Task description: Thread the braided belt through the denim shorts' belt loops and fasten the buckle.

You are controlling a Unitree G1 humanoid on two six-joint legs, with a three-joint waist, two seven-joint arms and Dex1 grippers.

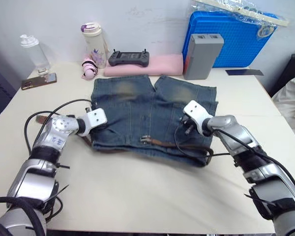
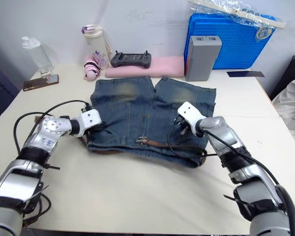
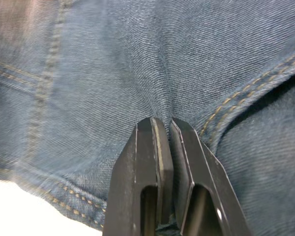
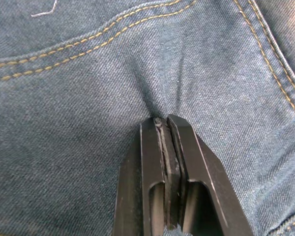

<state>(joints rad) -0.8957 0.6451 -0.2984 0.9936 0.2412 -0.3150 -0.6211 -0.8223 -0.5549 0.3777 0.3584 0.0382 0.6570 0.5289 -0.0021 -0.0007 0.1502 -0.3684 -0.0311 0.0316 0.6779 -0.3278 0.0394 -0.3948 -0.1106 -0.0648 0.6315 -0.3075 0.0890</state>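
Cream table (image 1: 137,196), denim shorts (image 1: 137,113), phone (image 1: 38,81), bottles (image 1: 34,53), blue crate (image 1: 236,39)

Blue denim shorts (image 1: 152,113) with tan-faded patches, seemingly dark-brown braided belt (image 1: 179,144)

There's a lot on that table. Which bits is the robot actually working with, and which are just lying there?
In use: denim shorts, pinched by both grippers; braided belt; buckle.

Lying about: phone, two bottles, black controller, pink pad, grey box, blue crate.
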